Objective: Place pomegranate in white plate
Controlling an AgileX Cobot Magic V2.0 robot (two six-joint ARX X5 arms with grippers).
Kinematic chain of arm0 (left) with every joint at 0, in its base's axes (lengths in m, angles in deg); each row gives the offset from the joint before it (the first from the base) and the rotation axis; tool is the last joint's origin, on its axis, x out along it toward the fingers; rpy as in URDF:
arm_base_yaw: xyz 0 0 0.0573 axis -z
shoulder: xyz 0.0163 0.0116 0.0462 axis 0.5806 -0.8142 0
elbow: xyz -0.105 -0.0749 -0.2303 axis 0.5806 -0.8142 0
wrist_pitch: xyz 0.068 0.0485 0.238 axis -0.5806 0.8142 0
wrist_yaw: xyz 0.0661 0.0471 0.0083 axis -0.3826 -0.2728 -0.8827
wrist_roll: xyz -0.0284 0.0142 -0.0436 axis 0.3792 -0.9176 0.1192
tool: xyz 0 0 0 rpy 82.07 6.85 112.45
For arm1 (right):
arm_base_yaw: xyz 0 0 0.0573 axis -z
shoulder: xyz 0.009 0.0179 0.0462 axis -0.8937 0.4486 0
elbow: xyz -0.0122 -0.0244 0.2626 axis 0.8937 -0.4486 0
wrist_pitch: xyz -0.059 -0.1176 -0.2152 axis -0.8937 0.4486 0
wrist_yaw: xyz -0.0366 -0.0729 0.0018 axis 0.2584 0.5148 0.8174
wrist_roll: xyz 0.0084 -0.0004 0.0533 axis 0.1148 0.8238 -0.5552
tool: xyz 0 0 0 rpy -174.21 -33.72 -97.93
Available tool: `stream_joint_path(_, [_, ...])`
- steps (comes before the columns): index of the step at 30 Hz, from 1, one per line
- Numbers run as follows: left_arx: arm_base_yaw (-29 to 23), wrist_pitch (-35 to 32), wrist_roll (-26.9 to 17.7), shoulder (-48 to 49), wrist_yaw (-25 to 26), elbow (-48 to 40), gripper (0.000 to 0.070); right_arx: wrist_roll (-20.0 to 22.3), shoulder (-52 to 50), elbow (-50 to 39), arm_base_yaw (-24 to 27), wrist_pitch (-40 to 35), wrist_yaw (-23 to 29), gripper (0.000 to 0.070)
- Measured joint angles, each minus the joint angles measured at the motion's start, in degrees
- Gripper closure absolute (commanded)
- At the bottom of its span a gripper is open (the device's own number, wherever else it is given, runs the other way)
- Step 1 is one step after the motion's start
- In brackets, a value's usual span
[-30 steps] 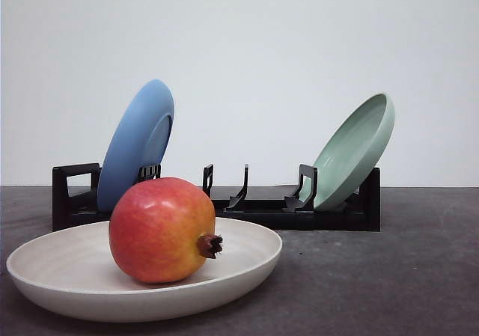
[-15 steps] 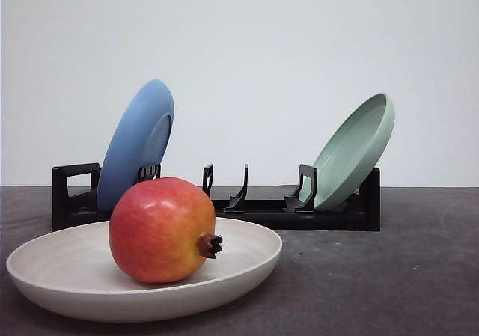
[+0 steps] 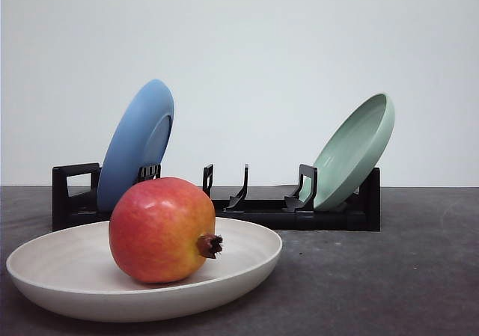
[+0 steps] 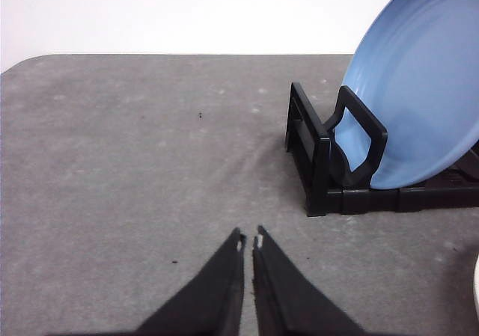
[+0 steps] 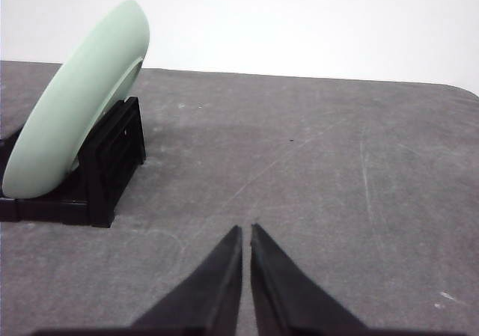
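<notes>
Now one pomegranate (image 3: 162,230) rests in one white plate (image 3: 52,269).

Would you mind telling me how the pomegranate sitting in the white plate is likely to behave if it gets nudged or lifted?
The pomegranate is round, so a nudge would probably set it rolling, though the raised rim of the white plate should contain it. Its glossy skin may be slippery to grip. It looks solid, likely fairly heavy for its size.

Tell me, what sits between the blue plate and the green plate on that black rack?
In the front view, between the blue plate and the green plate, no dish sits: just the black rack with empty upright dividers.
</notes>
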Motion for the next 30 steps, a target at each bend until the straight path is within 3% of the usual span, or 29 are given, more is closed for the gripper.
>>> stream_joint_path(30, [0.00, 0.00, 0.00, 0.00, 0.01, 0.00, 0.0700, 0.00, 0.01, 0.00, 0.00, 0.00, 0.00, 0.0683])
